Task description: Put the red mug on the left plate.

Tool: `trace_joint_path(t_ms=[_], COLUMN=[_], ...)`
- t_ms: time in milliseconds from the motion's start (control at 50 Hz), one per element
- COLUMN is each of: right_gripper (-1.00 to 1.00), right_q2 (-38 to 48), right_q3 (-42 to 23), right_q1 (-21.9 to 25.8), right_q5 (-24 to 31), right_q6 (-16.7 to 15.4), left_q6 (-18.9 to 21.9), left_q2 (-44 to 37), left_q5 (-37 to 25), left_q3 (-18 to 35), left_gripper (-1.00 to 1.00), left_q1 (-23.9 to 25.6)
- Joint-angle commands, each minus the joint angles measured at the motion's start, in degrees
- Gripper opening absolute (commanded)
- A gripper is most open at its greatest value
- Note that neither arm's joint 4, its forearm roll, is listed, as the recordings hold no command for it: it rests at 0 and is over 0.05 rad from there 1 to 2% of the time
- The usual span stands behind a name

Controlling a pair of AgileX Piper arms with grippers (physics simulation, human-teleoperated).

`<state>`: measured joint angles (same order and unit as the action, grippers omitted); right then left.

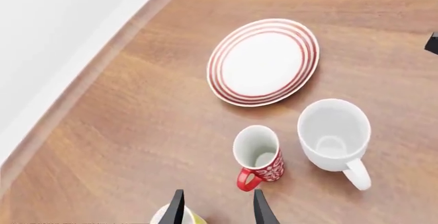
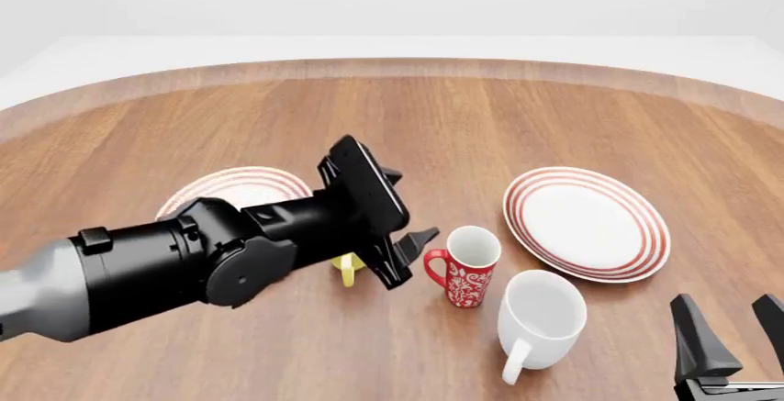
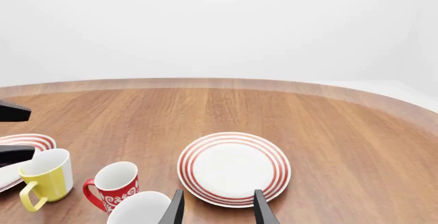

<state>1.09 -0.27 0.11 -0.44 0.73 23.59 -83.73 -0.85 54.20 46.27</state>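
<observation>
The red mug (image 2: 465, 271) with a white floral pattern stands upright on the table, handle toward my left arm. It also shows in the left wrist view (image 1: 259, 157) and the right wrist view (image 3: 114, 185). My left gripper (image 2: 408, 208) is open and empty, just left of the mug and above the table; its fingertips (image 1: 263, 209) frame the space short of the mug. The left plate (image 2: 240, 186) lies behind my left arm, partly hidden; its edge shows in the right wrist view (image 3: 24, 143). My right gripper (image 2: 732, 320) is open and empty at the near right.
A larger white mug (image 2: 541, 320) stands just right of and nearer than the red mug. A yellow mug (image 2: 348, 271) is mostly hidden under my left gripper. The second ringed plate (image 2: 588, 222) lies to the right of the red mug. The table's curved far edge (image 2: 392, 63) runs across the back.
</observation>
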Motion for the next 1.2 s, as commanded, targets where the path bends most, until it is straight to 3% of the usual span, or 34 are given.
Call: trace_joint_path(t_ms=[20, 1200], right_gripper=[1.0, 1.0], right_q2=[0.0, 0.0], right_q3=[0.0, 0.0], right_q1=[0.0, 0.0], right_q5=[0.0, 0.0], right_q6=[0.0, 0.0], left_q6=[-0.5, -3.1], left_q2=[-3.3, -14.1], left_q5=[3.0, 10.4], left_q3=[-0.9, -0.4], left_gripper=[1.0, 1.0], left_q1=[-0.8, 0.0])
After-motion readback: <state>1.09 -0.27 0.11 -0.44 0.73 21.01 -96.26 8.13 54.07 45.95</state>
